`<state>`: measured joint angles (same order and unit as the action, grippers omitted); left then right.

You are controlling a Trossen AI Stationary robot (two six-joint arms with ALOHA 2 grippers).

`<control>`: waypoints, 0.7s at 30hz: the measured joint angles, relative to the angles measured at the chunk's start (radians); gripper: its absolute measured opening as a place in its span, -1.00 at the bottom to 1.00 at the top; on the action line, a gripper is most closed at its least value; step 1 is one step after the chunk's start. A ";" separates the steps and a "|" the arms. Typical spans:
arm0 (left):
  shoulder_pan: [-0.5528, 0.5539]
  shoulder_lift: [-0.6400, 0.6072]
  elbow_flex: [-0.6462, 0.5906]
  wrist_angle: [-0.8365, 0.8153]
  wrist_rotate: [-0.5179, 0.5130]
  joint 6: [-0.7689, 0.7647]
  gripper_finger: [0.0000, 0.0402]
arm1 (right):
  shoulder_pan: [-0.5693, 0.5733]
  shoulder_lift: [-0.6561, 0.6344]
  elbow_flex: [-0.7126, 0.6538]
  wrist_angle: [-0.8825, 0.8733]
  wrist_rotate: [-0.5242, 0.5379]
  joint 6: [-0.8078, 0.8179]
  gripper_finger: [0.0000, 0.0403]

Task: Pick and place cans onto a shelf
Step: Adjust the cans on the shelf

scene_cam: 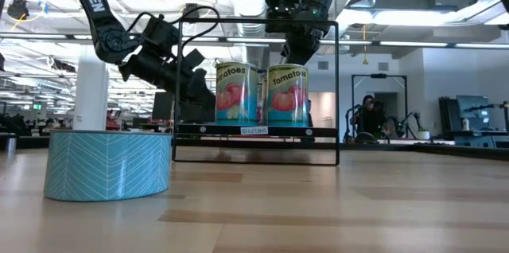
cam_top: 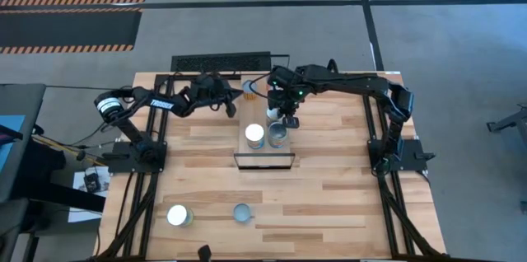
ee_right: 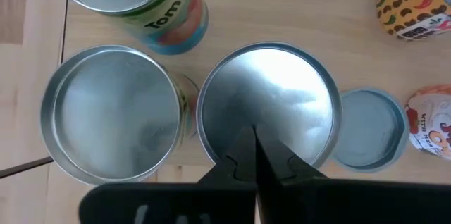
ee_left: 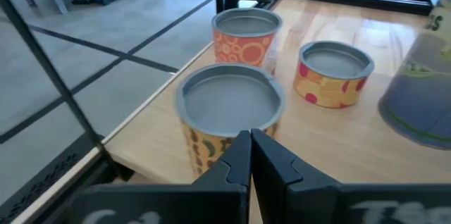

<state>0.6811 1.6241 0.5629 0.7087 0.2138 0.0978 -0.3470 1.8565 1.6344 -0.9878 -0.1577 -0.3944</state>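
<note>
High view, several cans (cam_top: 254, 136) on shelf (cam_top: 265, 161), right gripper (cam_top: 288, 121) above, fingers closed

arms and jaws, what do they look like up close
Both arms are dark, near-black jointed links with black cables along them. The left arm carries a white label, and white lettering shows in the low view. The right arm shows a small green light. Each ends in two slim black tapered jaws.

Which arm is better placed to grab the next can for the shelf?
Left, probably. The left gripper, shut, faces an orange-patterned can at the back of the shelf. The right gripper is shut above a shelved tomato can.
</note>
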 joint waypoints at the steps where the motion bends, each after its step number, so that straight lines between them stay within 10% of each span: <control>1: 0.003 0.000 0.000 0.000 0.000 0.004 -1.00 | 0.000 0.000 0.000 0.000 0.000 0.002 -0.96; 21: 0.073 0.000 0.000 0.009 0.089 0.023 -1.00 | -0.001 -0.006 0.001 -0.014 0.052 0.036 -0.96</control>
<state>0.7541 1.6238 0.5629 0.7174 0.3023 0.1204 -0.3481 1.8500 1.6352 -1.0018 -0.1053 -0.3586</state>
